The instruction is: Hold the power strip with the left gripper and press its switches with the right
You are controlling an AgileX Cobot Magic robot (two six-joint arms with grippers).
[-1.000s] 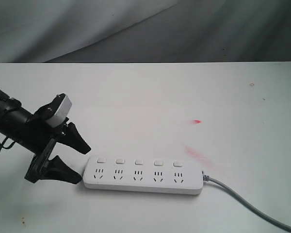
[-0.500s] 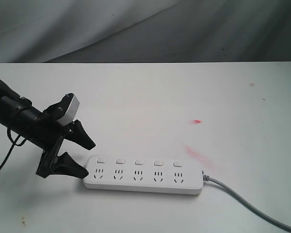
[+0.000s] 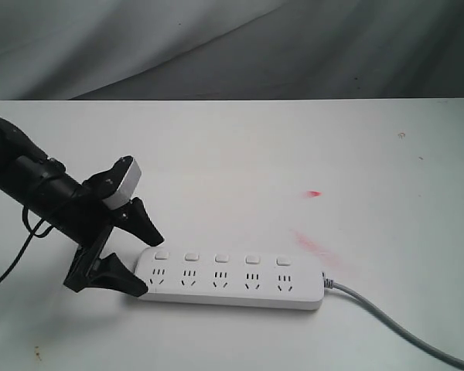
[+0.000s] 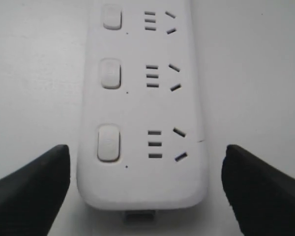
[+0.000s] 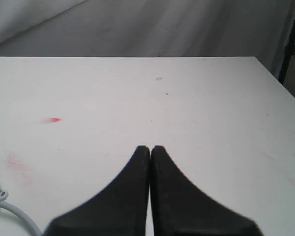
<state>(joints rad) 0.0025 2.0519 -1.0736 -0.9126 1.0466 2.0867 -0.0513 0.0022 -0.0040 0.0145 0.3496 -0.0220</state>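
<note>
White tabletop (image 3: 294, 154) is spread below a grey backdrop (image 3: 216, 46), with the power strip (image 3: 232, 280) laid flat toward 6 o'clock in the exterior view. Over the last second the left gripper (image 3: 151, 264) is brought in from 9 o'clock, so its wide-open jaws now flank the strip's end with nothing clamped yet. The right gripper (image 5: 150, 150) is kept pressed closed and empty, and the switches (image 3: 221, 257) are judged still unpressed.

Power strip (image 3: 228, 278) lies on the table (image 3: 294, 154); left gripper (image 3: 151, 264) flanks its left end, cable (image 3: 394, 325) leaves its right
</note>
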